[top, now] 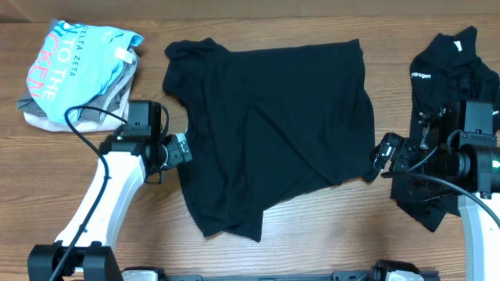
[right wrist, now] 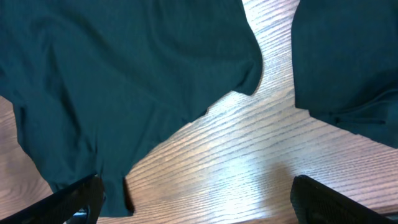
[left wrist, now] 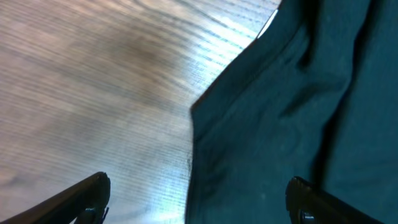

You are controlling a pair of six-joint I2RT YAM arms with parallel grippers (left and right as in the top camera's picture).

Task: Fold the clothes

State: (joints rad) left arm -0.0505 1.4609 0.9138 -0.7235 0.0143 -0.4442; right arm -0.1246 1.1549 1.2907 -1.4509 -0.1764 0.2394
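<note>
Only partly seen: logo shirt (top: 439, 69) under right arm (top: 471, 162)

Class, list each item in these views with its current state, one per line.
Centre black shirt: spread out, wrinkled, unfolded.
Logo black shirt: crumpled, unfolded.
Garment pile: heaped, light-blue tee on top.
Left gripper: open.
Right gripper: open.

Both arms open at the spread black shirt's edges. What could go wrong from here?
1. The right jaws stand open between the corner of the spread black shirt and the second black shirt; closing this high would catch neither.
2. The left jaws straddle that shirt's edge, half over the table; a shallow pinch may slip.
3. Its lower hem lies rumpled, so a fold may come out crooked.
</note>
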